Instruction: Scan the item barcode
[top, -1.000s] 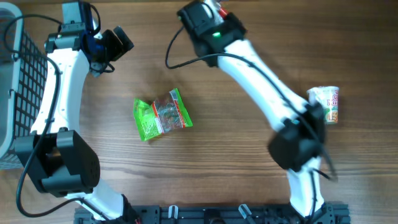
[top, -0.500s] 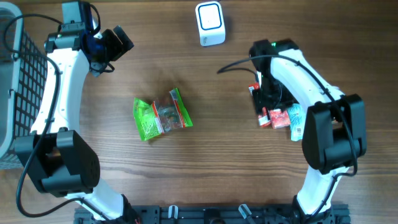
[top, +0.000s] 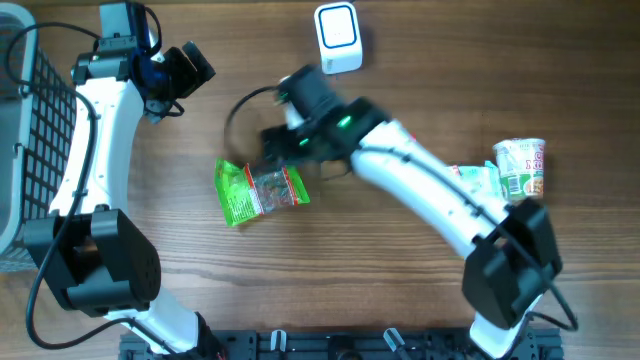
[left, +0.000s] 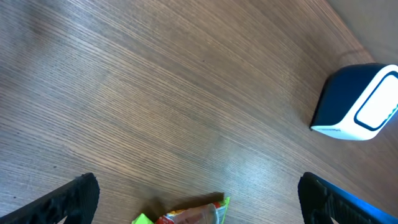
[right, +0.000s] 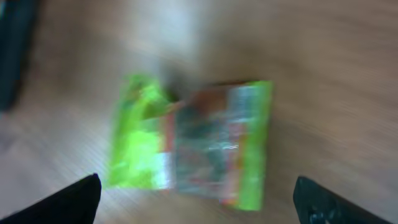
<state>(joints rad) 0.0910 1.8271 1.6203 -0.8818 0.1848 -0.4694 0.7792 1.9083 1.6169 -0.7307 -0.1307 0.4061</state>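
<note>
A green and clear snack packet (top: 260, 187) lies flat at the table's middle; it is blurred in the right wrist view (right: 193, 146), and no barcode shows on it. My right gripper (top: 270, 143) hovers well above its far edge, jaws open and empty (right: 199, 205). The white and blue scanner (top: 337, 38) stands at the far edge, also seen in the left wrist view (left: 360, 102). My left gripper (top: 192, 66) hangs open and empty at the far left (left: 199, 202), with the packet's tip (left: 189, 216) below it.
A wire basket (top: 30, 130) stands at the left edge. At the right lie a cup of noodles (top: 522, 167) and a pale green packet (top: 482, 183), close to the right arm's elbow.
My right arm has swung left from the items at the right side to above the green packet, and its jaws have opened. The left arm has not moved.
</note>
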